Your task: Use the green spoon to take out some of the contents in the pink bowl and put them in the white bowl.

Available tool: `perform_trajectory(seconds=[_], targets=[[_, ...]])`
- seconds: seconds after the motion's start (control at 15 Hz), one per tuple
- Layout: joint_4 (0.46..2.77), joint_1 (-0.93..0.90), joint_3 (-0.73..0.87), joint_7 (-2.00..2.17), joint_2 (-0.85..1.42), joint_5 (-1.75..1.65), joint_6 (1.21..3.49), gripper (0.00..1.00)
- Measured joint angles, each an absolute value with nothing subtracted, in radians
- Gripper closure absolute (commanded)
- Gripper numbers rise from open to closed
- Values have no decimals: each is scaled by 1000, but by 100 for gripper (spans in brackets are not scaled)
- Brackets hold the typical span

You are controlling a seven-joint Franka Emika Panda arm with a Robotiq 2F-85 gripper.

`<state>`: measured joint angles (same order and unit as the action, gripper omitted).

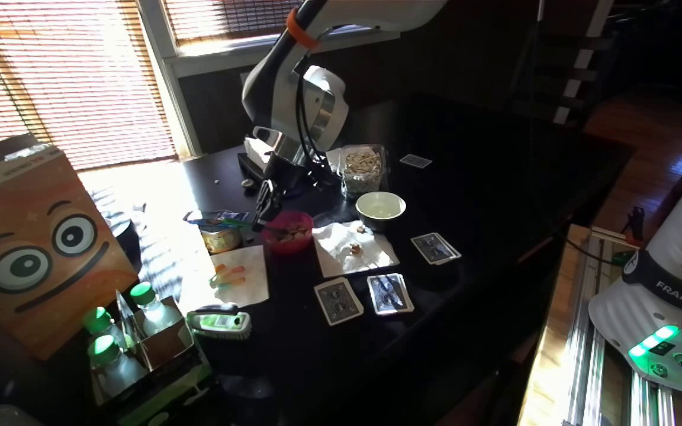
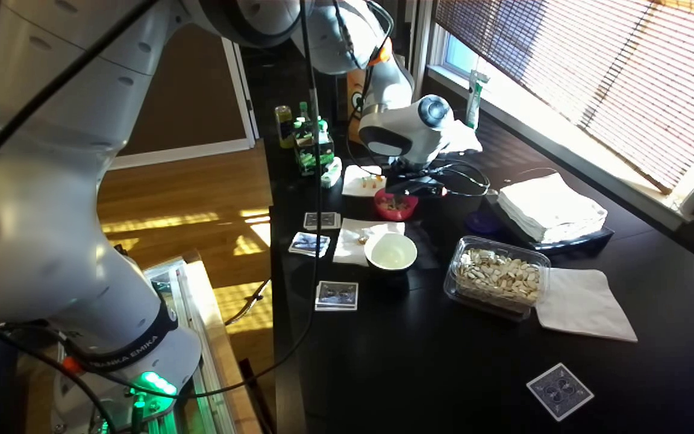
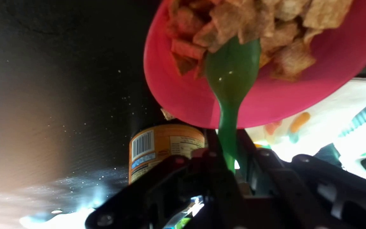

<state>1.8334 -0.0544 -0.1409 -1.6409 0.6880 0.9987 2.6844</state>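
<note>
Now, in the wrist view, your gripper (image 3: pixel 229 140) has its fingers clamped on the handle of the green spoon (image 3: pixel 232 71), whose head points to twelve o'clock, its tip hidden by brown squares (image 3: pixel 230 20) in the pink bowl (image 3: pixel 186 95). At nine o'clock from your fingertips sits an orange can (image 3: pixel 164 148). In an exterior view, the white bowl (image 2: pixel 391 250) stands at six o'clock from the pink one, with a clear container (image 2: pixel 485 303) of pale pieces (image 2: pixel 497 277) at its three o'clock.
</note>
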Motion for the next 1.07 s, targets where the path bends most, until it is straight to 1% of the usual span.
perform_trajectory(seconds=[0.67, 1.07], targets=[[1844, -56, -149, -1517, 687, 855, 2737, 96], [1873, -38, -185, -1471, 678, 775, 2799, 96]])
